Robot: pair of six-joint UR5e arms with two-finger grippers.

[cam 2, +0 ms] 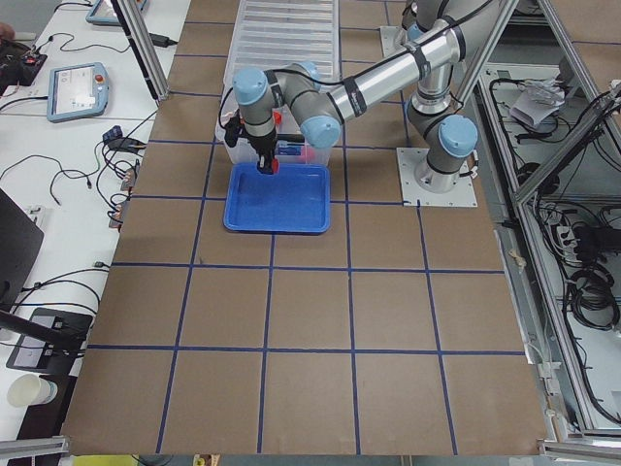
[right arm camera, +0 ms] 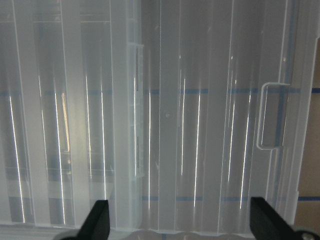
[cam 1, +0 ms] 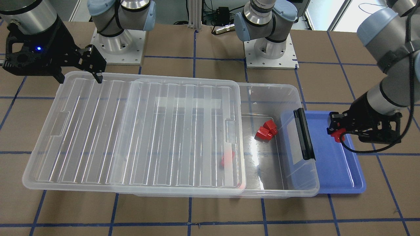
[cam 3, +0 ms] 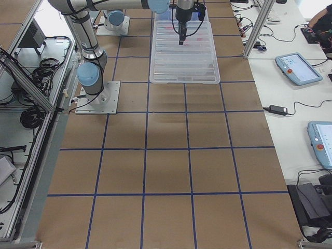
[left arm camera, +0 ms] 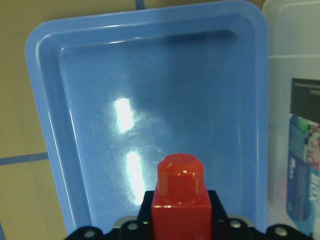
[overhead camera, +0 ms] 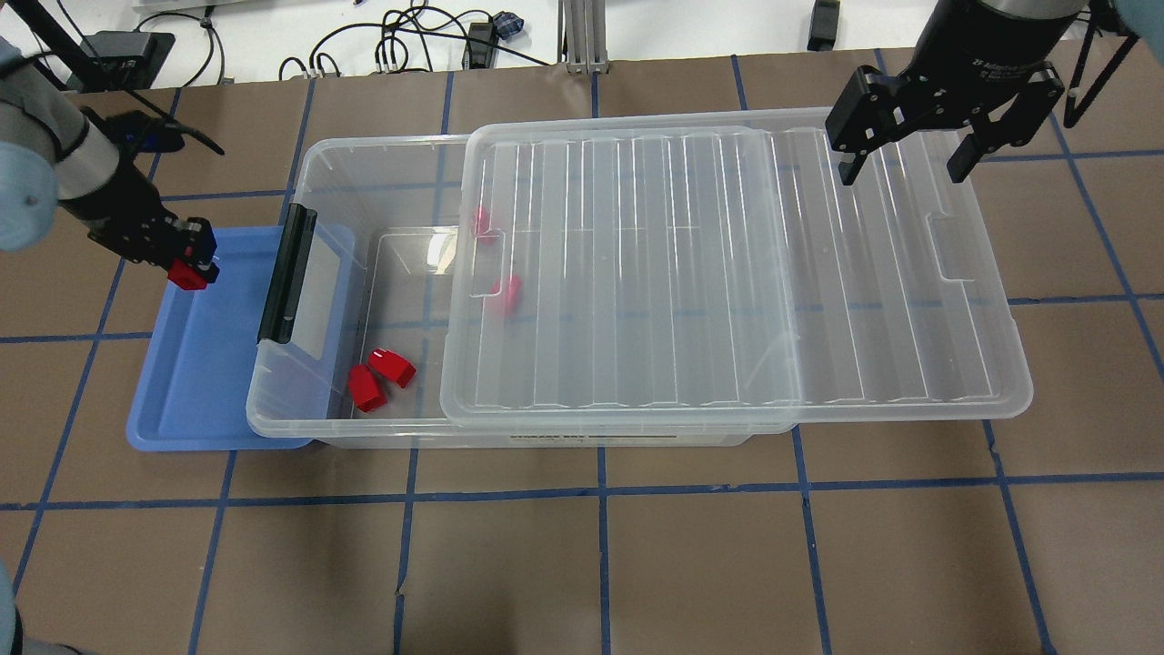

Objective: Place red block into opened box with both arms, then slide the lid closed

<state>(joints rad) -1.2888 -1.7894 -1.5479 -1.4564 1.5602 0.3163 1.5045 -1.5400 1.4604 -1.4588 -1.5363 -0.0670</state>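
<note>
My left gripper (overhead camera: 193,262) is shut on a red block (overhead camera: 186,276), held well above the blue tray (overhead camera: 195,364). In the left wrist view the red block (left arm camera: 181,195) sticks out between the jaws with its stub forward. The clear box (overhead camera: 382,147) lies lengthwise beside the tray, its black handle (overhead camera: 286,273) at the tray end. The ribbed clear lid (overhead camera: 727,273) sits slid toward my right, leaving the handle end uncovered. My right gripper (overhead camera: 902,168) hangs open over the lid's far end, nothing between its fingers (right arm camera: 97,222).
Two red blocks (overhead camera: 380,377) lie in the uncovered part of the box. Two more (overhead camera: 506,293) show dimly under the lid. The tray (left arm camera: 150,90) under the held block is bare. Brown table with blue tape lines surrounds the box; the arm bases (cam 1: 118,46) stand behind.
</note>
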